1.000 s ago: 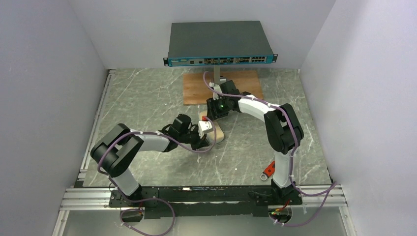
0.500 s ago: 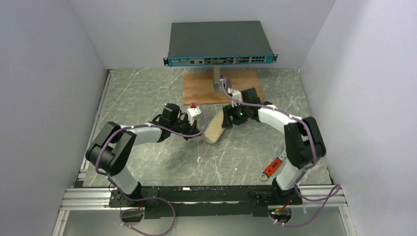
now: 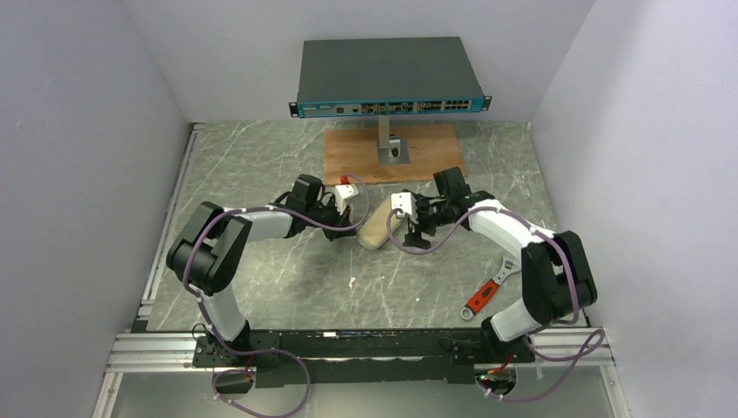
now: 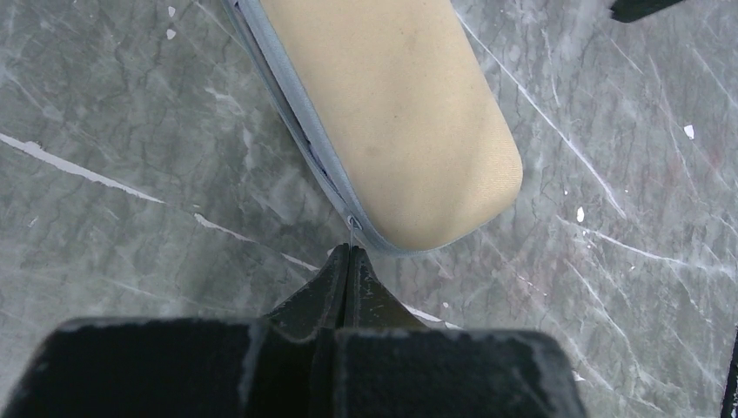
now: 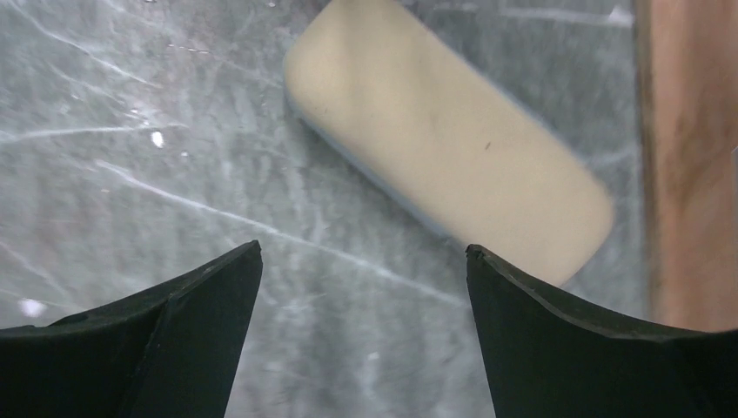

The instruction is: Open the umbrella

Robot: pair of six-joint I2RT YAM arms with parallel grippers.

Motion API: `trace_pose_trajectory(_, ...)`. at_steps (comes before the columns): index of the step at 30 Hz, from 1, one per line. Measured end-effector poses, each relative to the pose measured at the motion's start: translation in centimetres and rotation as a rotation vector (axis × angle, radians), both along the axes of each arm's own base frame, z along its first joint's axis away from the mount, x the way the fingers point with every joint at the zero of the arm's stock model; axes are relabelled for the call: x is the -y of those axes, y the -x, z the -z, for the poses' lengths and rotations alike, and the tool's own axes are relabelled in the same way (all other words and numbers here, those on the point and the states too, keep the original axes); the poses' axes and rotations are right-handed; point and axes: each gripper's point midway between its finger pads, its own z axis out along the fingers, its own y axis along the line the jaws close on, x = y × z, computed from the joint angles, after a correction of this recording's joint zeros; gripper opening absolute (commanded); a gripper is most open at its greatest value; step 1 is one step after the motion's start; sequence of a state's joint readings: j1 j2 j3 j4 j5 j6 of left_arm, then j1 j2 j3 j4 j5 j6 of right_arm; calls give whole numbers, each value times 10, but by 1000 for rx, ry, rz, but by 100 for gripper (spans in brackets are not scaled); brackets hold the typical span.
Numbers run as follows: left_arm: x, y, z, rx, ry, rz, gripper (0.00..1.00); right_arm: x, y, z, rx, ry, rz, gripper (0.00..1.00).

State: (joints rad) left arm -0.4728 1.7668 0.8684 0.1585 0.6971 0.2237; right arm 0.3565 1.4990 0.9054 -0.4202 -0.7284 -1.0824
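The umbrella itself is out of view. A cream oval clamshell case [image 3: 375, 232] with a grey zipper edge lies closed on the marble table; it also shows in the left wrist view [image 4: 392, 113] and the right wrist view [image 5: 452, 165]. My left gripper [image 3: 351, 228] is at the case's left end and shut [image 4: 350, 249] on the thin zipper pull [image 4: 352, 230] at the case's rounded end. My right gripper [image 3: 411, 228] is open and empty [image 5: 364, 252], just right of the case and low over the table.
A network switch [image 3: 390, 78] stands on a metal post over a wooden board [image 3: 348, 157] at the back. A red-handled wrench [image 3: 484, 293] lies at the front right near the right arm's base. White walls close in both sides.
The right arm swung from behind the case round to its right side and rose a little. The left gripper shifted back and left, and the case turned and moved with it.
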Motion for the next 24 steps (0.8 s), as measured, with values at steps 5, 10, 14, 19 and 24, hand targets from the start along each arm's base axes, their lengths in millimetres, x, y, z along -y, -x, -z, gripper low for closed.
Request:
trace_pose_trajectory(5,3,-4,2,-9,0,5,0,-17,-23,-2,165,15,-212,90)
trace_pose_trajectory(10,4,-6,2,-6,2,4,0,-31,-34,9,241,29,-380,91)
trace_pose_trajectory(14,4,-6,2,-6,1,4,0,-39,-44,15,269,44,-476,90)
trace_pose_trajectory(19,4,-6,2,-5,0,6,0,-42,-54,27,251,69,-539,71)
trace_pose_trajectory(24,1,-1,1,4,1,12,0,-37,-50,37,200,84,-520,56)
